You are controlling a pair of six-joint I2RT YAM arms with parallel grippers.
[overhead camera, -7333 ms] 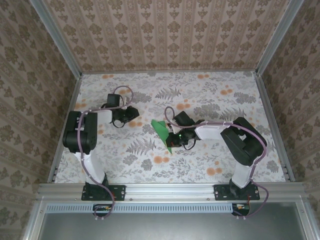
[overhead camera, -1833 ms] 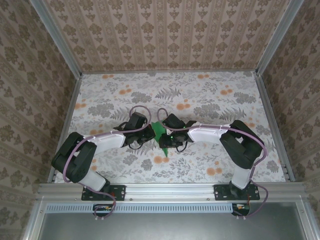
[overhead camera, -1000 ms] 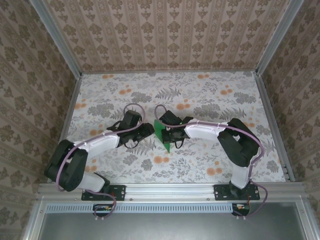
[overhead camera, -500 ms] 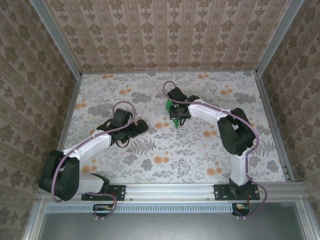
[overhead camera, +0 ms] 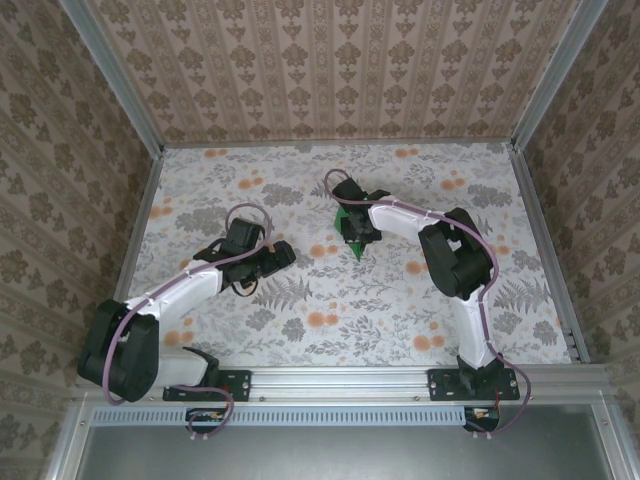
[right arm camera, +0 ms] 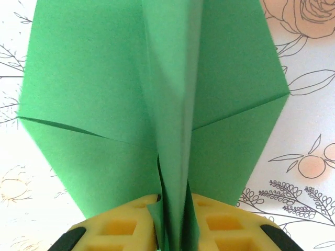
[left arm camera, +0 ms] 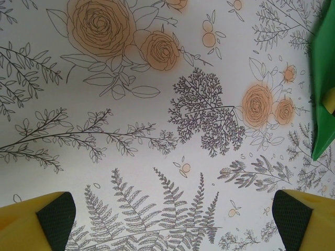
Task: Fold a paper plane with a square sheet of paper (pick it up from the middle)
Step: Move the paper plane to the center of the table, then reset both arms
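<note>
The paper plane (right arm camera: 104, 94) is bright green, with spread wings and a centre keel. My right gripper (right arm camera: 175, 225) is closed narrowly on that keel, a yellow finger (right arm camera: 120, 225) on each side of it. From above, the right gripper (overhead camera: 356, 226) holds the plane (overhead camera: 353, 247) over the middle-far part of the table. The left gripper (overhead camera: 281, 255) stands wide open to the plane's left, apart from it. In the left wrist view the left gripper (left arm camera: 172, 222) has nothing between its fingers. A strip of the green plane (left arm camera: 324, 68) shows at the right edge.
The floral tablecloth (overhead camera: 300, 320) covers the table. Patterned walls and metal rails (overhead camera: 130, 240) close it in on three sides. The right arm (overhead camera: 455, 260) stretches across the table's right half.
The right gripper carried the plane away from the table's middle toward the back. The left gripper let go, opened wide and drew back to the left.
</note>
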